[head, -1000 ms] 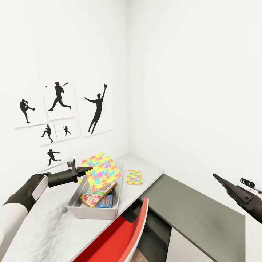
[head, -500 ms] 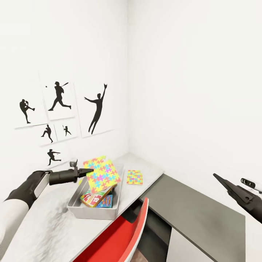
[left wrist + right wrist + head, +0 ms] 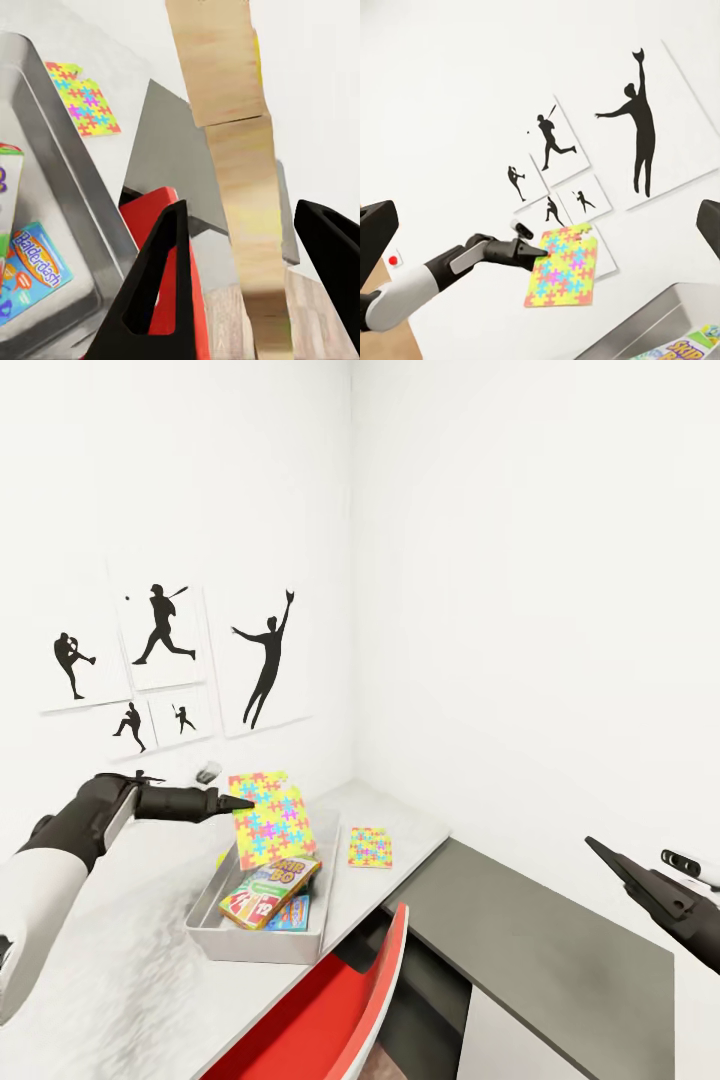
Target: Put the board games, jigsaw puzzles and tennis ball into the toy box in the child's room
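Observation:
My left gripper (image 3: 238, 802) is shut on one edge of a jigsaw puzzle (image 3: 272, 822), which hangs tilted steeply above the far end of the toy box (image 3: 215, 945) on the table (image 3: 130, 960). In the left wrist view the puzzle's brown underside (image 3: 232, 172) runs between the fingers (image 3: 157, 285). The red-yellow-green SKIP-BO board game (image 3: 268, 887) and a smaller blue board game (image 3: 292, 913) lie in the toy box. A second jigsaw puzzle (image 3: 370, 847) lies flat on the table just to the right of it. My right gripper (image 3: 605, 853) hovers open at the far right. A bit of the tennis ball shows at the toy box's left side; the bed is out of view.
A red chair (image 3: 340, 1000) stands against the table's front edge, close under the toy box. The lower dark-grey cabinet top (image 3: 540, 930) stretches to the right. Baseball silhouette pictures (image 3: 160, 660) hang on the wall behind the table.
My left gripper has risen and drawn back toward the wall. The puzzle it holds has swung from slanted to more steeply tilted. The right arm has stayed put.

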Motion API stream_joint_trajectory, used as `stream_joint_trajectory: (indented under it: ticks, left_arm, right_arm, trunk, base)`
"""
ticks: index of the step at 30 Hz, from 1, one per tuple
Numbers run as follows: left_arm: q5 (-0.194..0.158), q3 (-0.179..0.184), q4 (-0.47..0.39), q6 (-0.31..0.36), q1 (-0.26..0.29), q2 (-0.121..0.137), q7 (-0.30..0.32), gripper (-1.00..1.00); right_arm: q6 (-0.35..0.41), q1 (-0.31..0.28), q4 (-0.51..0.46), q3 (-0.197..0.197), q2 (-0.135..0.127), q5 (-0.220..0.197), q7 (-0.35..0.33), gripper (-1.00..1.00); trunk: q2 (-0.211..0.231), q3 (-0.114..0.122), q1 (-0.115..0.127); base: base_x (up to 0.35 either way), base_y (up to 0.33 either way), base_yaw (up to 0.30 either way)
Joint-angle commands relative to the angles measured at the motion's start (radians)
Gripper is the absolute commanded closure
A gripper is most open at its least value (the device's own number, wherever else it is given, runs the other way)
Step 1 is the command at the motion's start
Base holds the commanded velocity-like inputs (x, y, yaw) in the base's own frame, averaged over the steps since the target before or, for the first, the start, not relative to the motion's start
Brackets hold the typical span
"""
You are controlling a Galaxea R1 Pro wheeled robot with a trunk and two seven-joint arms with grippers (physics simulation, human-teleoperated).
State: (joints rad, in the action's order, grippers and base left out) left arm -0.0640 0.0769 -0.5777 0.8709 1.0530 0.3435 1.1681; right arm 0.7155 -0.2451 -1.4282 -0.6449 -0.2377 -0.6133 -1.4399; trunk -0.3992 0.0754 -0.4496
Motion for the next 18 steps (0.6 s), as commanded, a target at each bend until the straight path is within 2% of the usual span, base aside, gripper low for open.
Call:
stream_joint_trajectory:
  ticks: [1,4,9,13,18]
  left_arm:
    - [0.017,0.005,0.000,0.005,0.006,-0.001,-0.002,1.00]
    - [0.048,0.007,-0.005,-0.002,0.012,-0.005,-0.004,1.00]
    - [0.062,0.011,-0.009,-0.005,0.015,-0.010,-0.015,1.00]
    - [0.073,0.012,-0.012,-0.006,0.015,-0.031,-0.057,1.00]
    - [0.074,0.013,-0.013,-0.006,0.015,-0.034,-0.063,1.00]
  right_arm:
    - [0.010,0.000,0.000,0.000,0.000,-0.001,-0.002,-1.00]
    - [0.010,0.000,-0.001,0.001,0.000,0.001,0.000,-1.00]
    - [0.010,0.000,-0.003,0.002,0.000,0.002,0.001,-1.00]
    - [0.009,0.000,-0.003,0.002,0.000,0.004,0.000,-1.00]
    - [0.009,0.000,-0.002,0.002,0.000,0.003,-0.001,-1.00]
  trunk:
    - [-0.001,-0.001,0.000]
    - [-0.001,-0.001,0.000]
    - [-0.001,-0.001,0.000]
    - [-0.001,-0.001,0.000]
    - [-0.001,-0.001,0.000]
  base:
    - [0.000,0.000,0.000]
    - [0.000,0.000,0.000]
    - [0.057,0.042,0.000]
    - [0.081,0.050,0.000]
    - [0.010,0.006,0.000]
